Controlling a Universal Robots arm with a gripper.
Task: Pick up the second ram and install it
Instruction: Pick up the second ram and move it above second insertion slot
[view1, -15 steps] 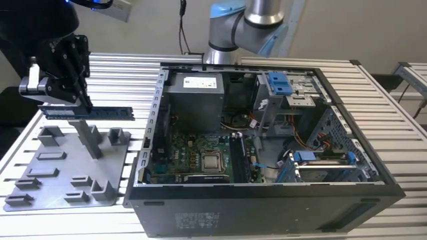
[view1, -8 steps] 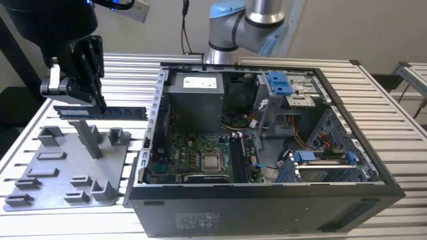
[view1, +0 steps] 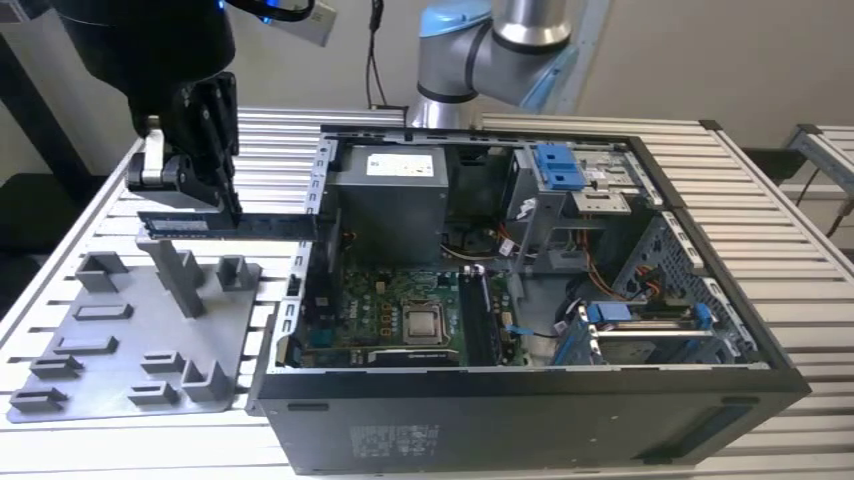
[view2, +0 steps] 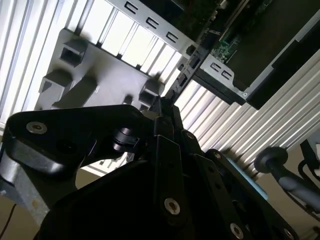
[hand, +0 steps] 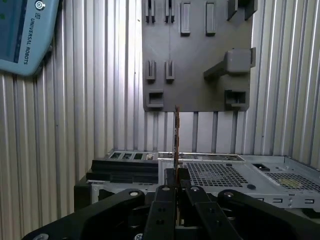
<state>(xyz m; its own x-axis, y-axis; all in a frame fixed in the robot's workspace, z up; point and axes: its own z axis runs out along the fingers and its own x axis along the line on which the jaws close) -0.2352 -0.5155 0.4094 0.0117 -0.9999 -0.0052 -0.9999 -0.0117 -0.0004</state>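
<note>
The second ram (view1: 278, 227) is a long, thin dark stick held level above the grey holder plate (view1: 127, 345), beside the open computer case's wall at the exterior view's left. My black gripper (view1: 227, 212) is shut on it from above, near its middle. In the first wrist view the ram (hand: 176, 131) shows edge-on, rising from between the fingers (hand: 161, 200), with the holder plate (hand: 195, 55) beyond. In the second wrist view the gripper (view2: 162, 114) pinches the stick (view2: 181, 80), which points toward the case.
The open computer case (view1: 534, 400) holds a green motherboard (view1: 387, 300), a grey power-supply box (view1: 387, 195) and blue drive brackets (view1: 561, 165). Tall grey posts (view1: 178, 275) stand on the holder plate below the gripper. The slatted table (view1: 80, 240) lies all around.
</note>
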